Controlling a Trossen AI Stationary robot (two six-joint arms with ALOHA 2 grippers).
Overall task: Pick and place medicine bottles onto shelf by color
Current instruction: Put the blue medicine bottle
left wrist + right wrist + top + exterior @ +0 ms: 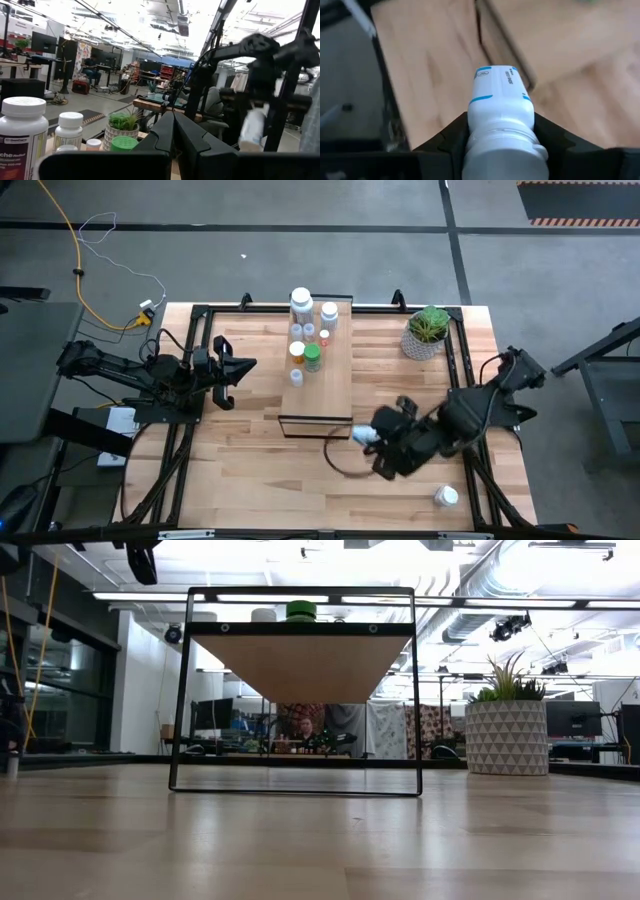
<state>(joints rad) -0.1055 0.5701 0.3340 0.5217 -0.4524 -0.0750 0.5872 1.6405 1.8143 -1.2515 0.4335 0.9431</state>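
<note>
The pale-wood shelf (318,395) on its black frame stands mid-table. Several bottles stand at its far end: white ones (301,302), an orange-capped one (297,351) and a green one (312,359). Another white bottle (446,497) lies on the table near the right near corner. My right gripper (372,438) hovers off the shelf's near right corner, shut on a white bottle with a blue-banded label (501,100). My left gripper (245,366) is shut and waits left of the shelf, touching nothing. My right gripper pinches the white bottle between its two fingers (451,136) at the shoulder below the ribbed neck (502,134). The bottle lies along the fingers, base pointing away from the wrist. It is tilted steeply, base mostly down, and lifted clear of the table.
A potted plant (428,333) stands on the table right of the shelf's far end. A dark cable loop (340,461) hangs in the air by my right gripper. Bare shelf top stretches from the bottles to its near end (316,420).
</note>
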